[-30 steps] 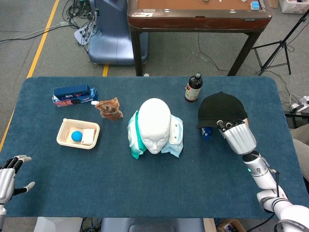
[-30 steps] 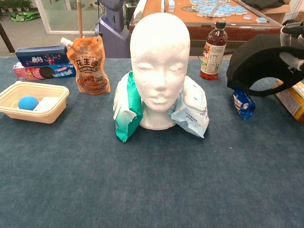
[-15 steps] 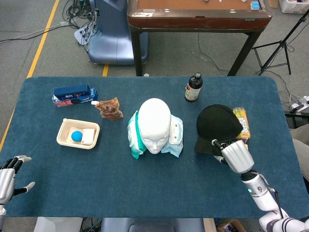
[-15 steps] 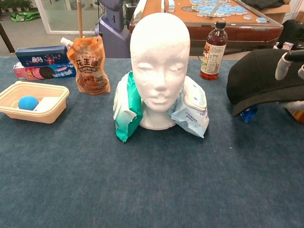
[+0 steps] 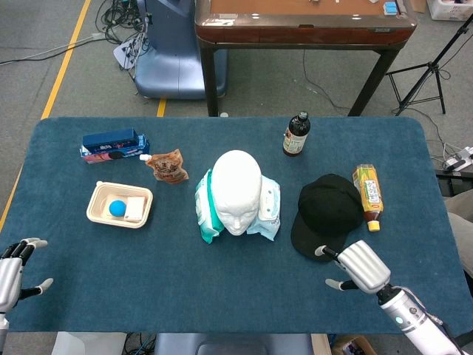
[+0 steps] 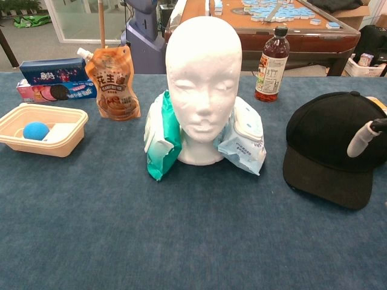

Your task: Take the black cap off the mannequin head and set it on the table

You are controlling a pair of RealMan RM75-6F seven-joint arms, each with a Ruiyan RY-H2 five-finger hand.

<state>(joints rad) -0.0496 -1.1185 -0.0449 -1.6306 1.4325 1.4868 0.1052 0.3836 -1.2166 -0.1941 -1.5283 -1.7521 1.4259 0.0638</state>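
Note:
The black cap (image 5: 329, 211) (image 6: 335, 145) lies flat on the blue table to the right of the bare white mannequin head (image 5: 236, 189) (image 6: 205, 78), brim toward the front edge. My right hand (image 5: 356, 268) sits just in front of the brim with its fingers spread and nothing in them; in the chest view only one fingertip (image 6: 363, 139) shows, over the cap's right side. My left hand (image 5: 13, 268) rests open at the table's front left corner, far from the cap.
Wet-wipe packs (image 5: 209, 205) (image 6: 242, 136) lean on both sides of the mannequin base. A dark bottle (image 5: 296, 134) stands behind the cap, an orange bottle (image 5: 368, 194) lies to its right. A tray with a blue ball (image 5: 118, 205), a snack pouch (image 5: 168, 166) and a blue box (image 5: 113, 144) are at the left.
The right hand lowered the cap toward the front of the table, set it flat on the cloth, let go and drew back toward the front edge. The left hand stayed still.

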